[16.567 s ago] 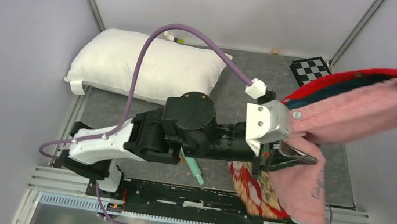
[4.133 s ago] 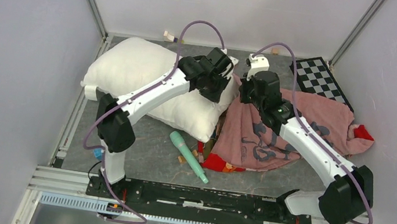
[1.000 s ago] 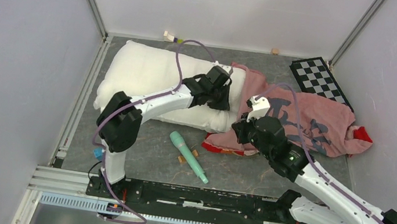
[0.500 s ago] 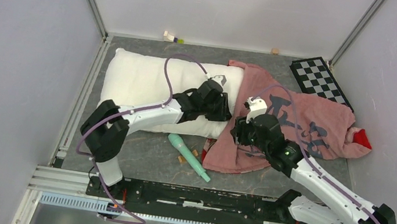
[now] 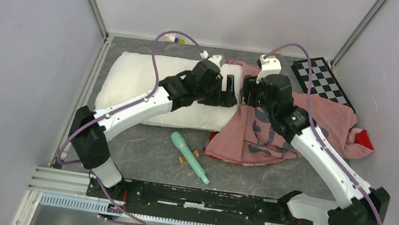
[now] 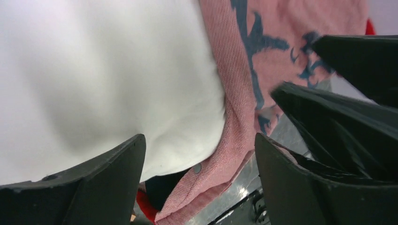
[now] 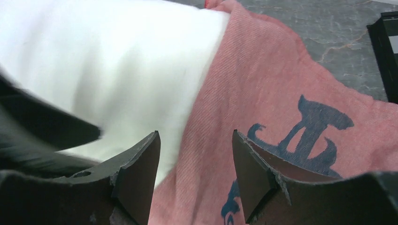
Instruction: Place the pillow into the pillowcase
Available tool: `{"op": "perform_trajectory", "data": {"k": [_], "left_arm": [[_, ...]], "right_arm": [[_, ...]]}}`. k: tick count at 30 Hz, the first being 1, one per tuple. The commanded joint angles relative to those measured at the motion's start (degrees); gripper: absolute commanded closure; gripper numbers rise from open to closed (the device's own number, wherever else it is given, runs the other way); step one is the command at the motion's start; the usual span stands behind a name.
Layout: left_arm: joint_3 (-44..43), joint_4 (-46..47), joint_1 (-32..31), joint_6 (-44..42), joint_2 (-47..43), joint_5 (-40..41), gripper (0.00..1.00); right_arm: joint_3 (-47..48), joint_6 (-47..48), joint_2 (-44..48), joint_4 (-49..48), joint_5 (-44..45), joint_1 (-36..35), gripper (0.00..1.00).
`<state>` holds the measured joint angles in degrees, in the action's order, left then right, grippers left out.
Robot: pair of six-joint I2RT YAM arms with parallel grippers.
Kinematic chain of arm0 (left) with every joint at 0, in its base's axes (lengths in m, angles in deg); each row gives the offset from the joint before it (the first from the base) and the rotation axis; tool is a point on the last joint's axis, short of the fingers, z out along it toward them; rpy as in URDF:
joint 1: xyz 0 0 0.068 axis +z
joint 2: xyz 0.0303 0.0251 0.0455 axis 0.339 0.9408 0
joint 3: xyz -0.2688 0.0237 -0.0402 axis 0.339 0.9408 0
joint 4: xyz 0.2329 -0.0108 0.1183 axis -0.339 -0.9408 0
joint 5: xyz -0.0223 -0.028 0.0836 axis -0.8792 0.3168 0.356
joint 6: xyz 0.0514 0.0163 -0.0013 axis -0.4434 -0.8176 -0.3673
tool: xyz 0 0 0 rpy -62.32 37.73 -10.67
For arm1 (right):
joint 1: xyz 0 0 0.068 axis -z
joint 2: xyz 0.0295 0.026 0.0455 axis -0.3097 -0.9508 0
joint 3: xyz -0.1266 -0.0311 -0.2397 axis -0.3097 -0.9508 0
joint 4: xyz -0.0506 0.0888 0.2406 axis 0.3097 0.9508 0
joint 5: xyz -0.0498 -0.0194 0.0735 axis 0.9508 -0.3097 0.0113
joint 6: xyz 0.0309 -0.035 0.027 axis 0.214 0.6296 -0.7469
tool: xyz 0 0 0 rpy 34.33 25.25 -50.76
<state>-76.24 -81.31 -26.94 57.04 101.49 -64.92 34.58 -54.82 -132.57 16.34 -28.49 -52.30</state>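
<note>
On the pillowcase (image 5: 332,116), illegible dark brush marks (image 7: 319,119), pillow (image 5: 131,79) touching

Right gripper (image 7: 195,138) at bottom of frame, its dark fingers (image 7: 136,183) parted, nothing clamped between them. Gap between them frames seam where pillowcase (image 7: 281,79) edge lies over pillow (image 7: 108,61). Pillow white, fills upper left. Pillowcase faded pink, ribbed weave, spreads right and down; dark blue brush marks (image 7: 319,126) lower right. Grey marbled desk (image 7: 319,23) at top right. Black frame piece (image 7: 387,51) at right edge. Blurred dark shape (image 7: 37,131) over pillow at left, not identifiable.
</note>
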Motion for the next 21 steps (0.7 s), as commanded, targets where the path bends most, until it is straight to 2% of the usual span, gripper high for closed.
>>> {"op": "perform_trajectory", "data": {"k": [1,4,7,10,13,18,21], "left_arm": [[-7.8,-5.7,4.6,-5.7,-3.0,3.8,0.06],[-11.4,-7.2,8.6,-7.5,-1.0,4.4,0.01],[-15.9,-7.6,13.0,-10.2,3.8,4.3,0.0],[-19.5,-7.1,14.7,-12.8,10.4,3.7,0.0],[-17.5,-5.0,14.8,-12.5,14.7,2.5,0.02],[-7.2,2.6,14.8,-10.2,14.8,1.3,0.18],[-3.3,4.7,14.7,-9.7,14.1,1.1,0.36]], "right_arm": [[7.5,2.0,-7.4,-0.1,0.5,3.2,0.36],[11.1,1.7,-12.7,-1.0,-1.3,5.3,0.36],[14.6,1.0,-17.7,-2.1,-2.7,7.3,0.32],[19.9,1.1,-24.1,-1.6,-3.2,8.7,0.29],[24.6,1.8,-30.2,-0.4,-2.2,9.3,0.28],[25.9,2.5,-35.5,0.2,-1.1,10.1,0.37],[25.8,2.9,-36.4,0.6,0.9,10.2,0.49]]}}
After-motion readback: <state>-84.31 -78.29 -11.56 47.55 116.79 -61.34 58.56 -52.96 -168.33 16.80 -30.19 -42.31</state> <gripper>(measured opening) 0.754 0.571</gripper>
